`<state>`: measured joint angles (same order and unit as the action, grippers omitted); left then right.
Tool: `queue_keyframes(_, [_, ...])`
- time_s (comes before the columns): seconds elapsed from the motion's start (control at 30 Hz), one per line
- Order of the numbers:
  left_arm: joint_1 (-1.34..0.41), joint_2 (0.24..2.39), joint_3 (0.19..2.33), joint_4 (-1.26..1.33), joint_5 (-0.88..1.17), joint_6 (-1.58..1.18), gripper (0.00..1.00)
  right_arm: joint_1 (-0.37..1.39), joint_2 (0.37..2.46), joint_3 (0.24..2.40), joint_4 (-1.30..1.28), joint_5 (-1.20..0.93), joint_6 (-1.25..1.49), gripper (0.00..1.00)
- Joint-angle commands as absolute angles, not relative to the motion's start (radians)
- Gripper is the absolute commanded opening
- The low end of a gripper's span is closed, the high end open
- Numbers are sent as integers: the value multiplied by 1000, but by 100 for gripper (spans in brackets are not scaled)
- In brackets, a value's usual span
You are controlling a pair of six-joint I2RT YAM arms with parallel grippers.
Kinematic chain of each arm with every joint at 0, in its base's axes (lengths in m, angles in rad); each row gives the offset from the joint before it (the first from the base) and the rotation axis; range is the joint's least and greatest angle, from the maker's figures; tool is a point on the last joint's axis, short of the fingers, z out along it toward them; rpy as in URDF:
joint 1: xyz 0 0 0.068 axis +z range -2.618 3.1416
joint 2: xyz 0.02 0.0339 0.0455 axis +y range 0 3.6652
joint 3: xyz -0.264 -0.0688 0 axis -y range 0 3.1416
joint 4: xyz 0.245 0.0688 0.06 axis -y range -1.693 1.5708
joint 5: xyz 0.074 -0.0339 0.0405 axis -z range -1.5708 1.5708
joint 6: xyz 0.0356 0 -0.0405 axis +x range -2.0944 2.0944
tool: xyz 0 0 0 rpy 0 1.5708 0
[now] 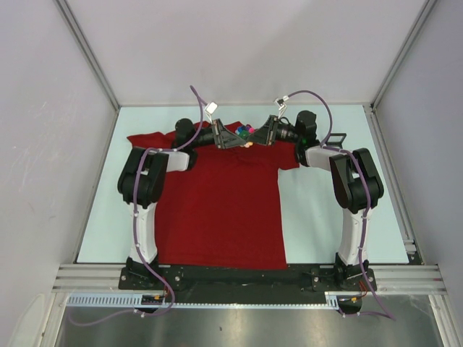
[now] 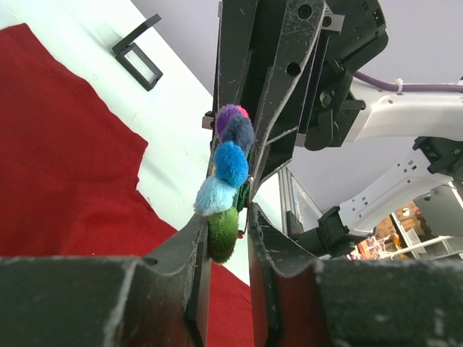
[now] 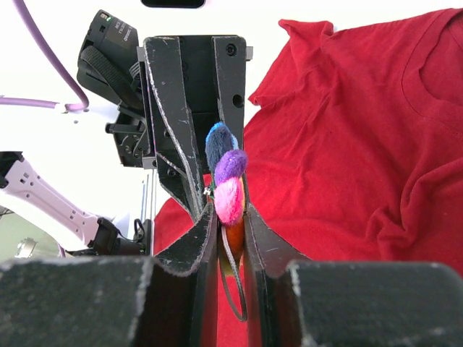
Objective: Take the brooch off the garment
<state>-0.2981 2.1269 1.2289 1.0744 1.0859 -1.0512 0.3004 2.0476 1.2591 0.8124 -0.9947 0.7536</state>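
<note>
The brooch (image 1: pixel 246 132), a cluster of fuzzy coloured balls, hangs between my two grippers above the collar end of the dark-red garment (image 1: pixel 217 210). My left gripper (image 1: pixel 236 139) comes from the left and is shut on the brooch's green ball (image 2: pixel 223 233). My right gripper (image 1: pixel 257 133) comes from the right and is shut on its pink and orange balls (image 3: pixel 230 201), with a thin loop hanging between the fingers. In the left wrist view the blue and purple balls (image 2: pixel 231 160) sit against the right gripper's fingers (image 2: pixel 278 87). The garment (image 3: pixel 347 137) lies flat below.
A small black rectangular frame (image 1: pixel 335 137) lies on the pale table (image 1: pixel 325 217) right of the shirt; it also shows in the left wrist view (image 2: pixel 137 54). White walls and aluminium posts (image 1: pixel 87 50) enclose the table on three sides.
</note>
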Motion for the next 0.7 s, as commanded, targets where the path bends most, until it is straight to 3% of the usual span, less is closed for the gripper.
queue_keyframes(0.0, [-342,2108,1276,1285,1151,-1114,25,347,2042,1279,761,-962,716,0])
queue_keyframes(0.3, [-333,2117,1270,1355,1147,-1161,28,347,2040,1278,759,-962,716,0])
queue_keyframes(0.67, [-331,2123,1272,1350,1141,-1164,22,347,2040,1279,761,-962,716,0])
